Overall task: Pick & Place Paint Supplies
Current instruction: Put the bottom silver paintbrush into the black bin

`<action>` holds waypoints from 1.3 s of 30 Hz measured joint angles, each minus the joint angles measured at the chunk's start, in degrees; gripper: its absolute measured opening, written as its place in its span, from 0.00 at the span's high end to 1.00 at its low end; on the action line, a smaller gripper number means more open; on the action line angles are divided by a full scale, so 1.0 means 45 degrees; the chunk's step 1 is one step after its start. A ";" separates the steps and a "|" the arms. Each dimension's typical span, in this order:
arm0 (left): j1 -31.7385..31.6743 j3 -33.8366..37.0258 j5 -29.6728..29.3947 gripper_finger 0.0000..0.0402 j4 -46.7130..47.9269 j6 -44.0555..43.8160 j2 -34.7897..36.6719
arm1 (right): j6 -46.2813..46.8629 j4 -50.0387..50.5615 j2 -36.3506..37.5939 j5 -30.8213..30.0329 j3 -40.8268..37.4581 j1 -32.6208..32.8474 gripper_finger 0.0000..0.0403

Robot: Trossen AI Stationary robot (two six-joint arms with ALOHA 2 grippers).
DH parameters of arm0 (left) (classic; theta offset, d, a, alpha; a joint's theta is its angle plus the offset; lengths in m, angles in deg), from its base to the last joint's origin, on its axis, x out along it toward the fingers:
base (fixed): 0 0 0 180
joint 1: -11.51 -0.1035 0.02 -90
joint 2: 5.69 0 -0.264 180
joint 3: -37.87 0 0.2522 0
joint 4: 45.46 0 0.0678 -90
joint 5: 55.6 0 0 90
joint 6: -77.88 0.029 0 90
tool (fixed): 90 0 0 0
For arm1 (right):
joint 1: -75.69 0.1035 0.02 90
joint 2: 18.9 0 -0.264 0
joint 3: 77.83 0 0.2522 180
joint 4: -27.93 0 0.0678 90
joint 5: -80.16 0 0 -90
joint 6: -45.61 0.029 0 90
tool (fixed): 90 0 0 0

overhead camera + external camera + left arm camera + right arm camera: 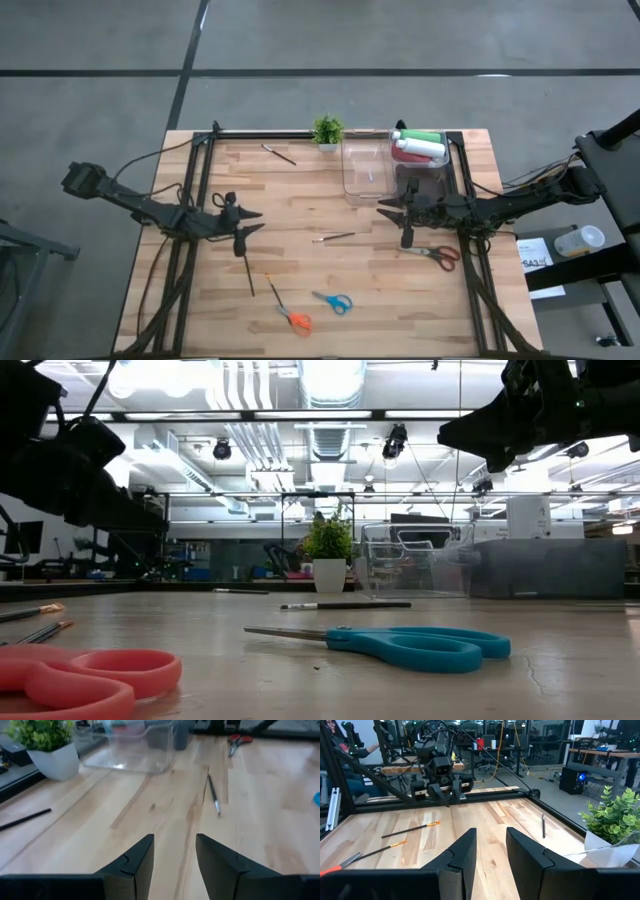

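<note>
Table (300, 190) with a bin (366, 170) at the rear, right of centre, and a second bin (420, 170) touching its right side, holding the bottles (418, 146). A plant (327, 131) stands just left of the bins at the rear edge; one brush (279, 154) lies left of it. Another brush (334, 238) lies mid-table, between the two grippers. Two brushes (247, 272) lie front left. Two scissors (332, 301) lie at the front; a third pair (440, 254) lies at the right.

no readable text on the table or its things, white paper sheet (533, 253) at right carries dark print too small to read
</note>
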 joint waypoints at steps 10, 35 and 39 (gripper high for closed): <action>-0.0005 0.0005 0.0000 0.61 0.1156 0.0005 0.0000 | -0.0001 0.0000 0.0000 -0.0001 0.0000 0.0000 0.74; -0.0005 0.0010 0.0000 0.61 0.1153 0.0034 0.0000 | -0.0001 -0.0004 0.0000 -0.0001 0.0000 -0.0001 0.74; -0.0005 0.0010 0.0000 0.61 0.1149 0.0034 0.0000 | -0.0004 -0.0010 0.0000 -0.0001 0.0000 -0.0001 0.74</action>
